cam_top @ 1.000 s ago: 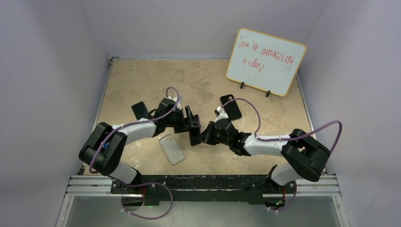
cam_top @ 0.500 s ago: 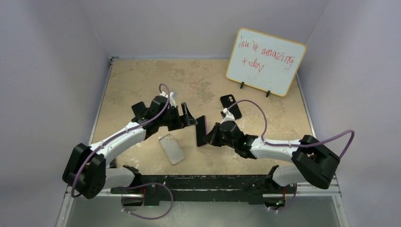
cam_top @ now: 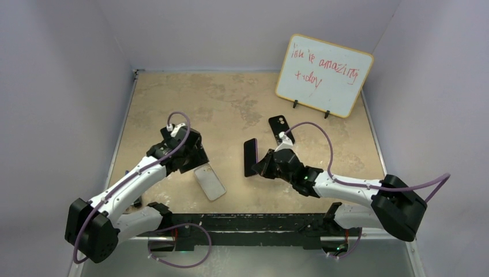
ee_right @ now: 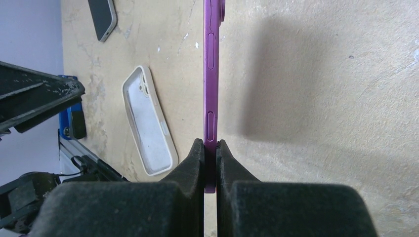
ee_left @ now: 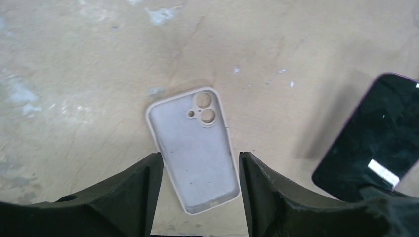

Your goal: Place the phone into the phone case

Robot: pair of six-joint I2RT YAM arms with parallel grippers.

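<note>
The pale phone case (cam_top: 209, 182) lies open side up on the table, also in the left wrist view (ee_left: 195, 148) and the right wrist view (ee_right: 148, 121). My left gripper (cam_top: 190, 160) is open and empty above the case's far end, with one finger on either side of it (ee_left: 198, 158). My right gripper (cam_top: 266, 164) is shut on the purple phone (cam_top: 250, 157) and holds it on edge above the table, right of the case. The phone's purple side rail runs out from between the shut fingers (ee_right: 211, 74). Its dark screen shows in the left wrist view (ee_left: 380, 133).
A whiteboard (cam_top: 323, 75) with red writing stands at the back right. A black phone (cam_top: 281, 130) lies in front of it. Another dark phone (ee_right: 102, 17) lies beyond the case, mostly hidden under my left arm in the top view.
My left gripper has let go of the phone and drawn back left to hover over the case. My right gripper now holds the phone alone and has shifted slightly right.
</note>
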